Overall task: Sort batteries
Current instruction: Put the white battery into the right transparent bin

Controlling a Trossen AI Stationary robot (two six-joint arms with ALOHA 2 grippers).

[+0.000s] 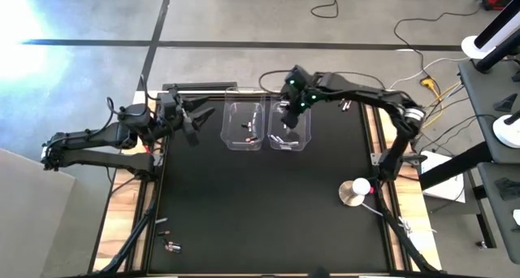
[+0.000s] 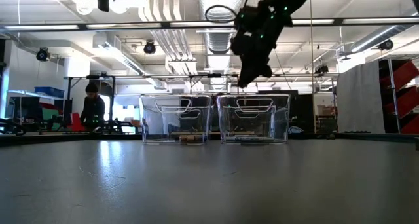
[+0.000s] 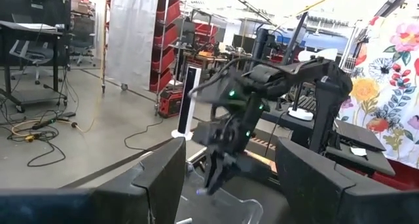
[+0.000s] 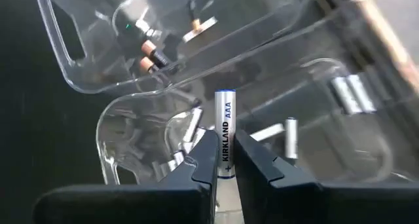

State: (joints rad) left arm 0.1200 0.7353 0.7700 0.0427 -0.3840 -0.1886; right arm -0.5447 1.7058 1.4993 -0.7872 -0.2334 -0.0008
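Right jaws [image 4: 222, 160] pinch 1 silver battery [image 4: 224, 133] over the right bin [image 4: 131, 119]; lower inside its walls before you release. Left jaws [image 3: 226, 178] gape, waiting.

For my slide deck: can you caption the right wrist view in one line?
Right end effector shut on a silver-white AAA battery, held above a clear bin with similar cells.
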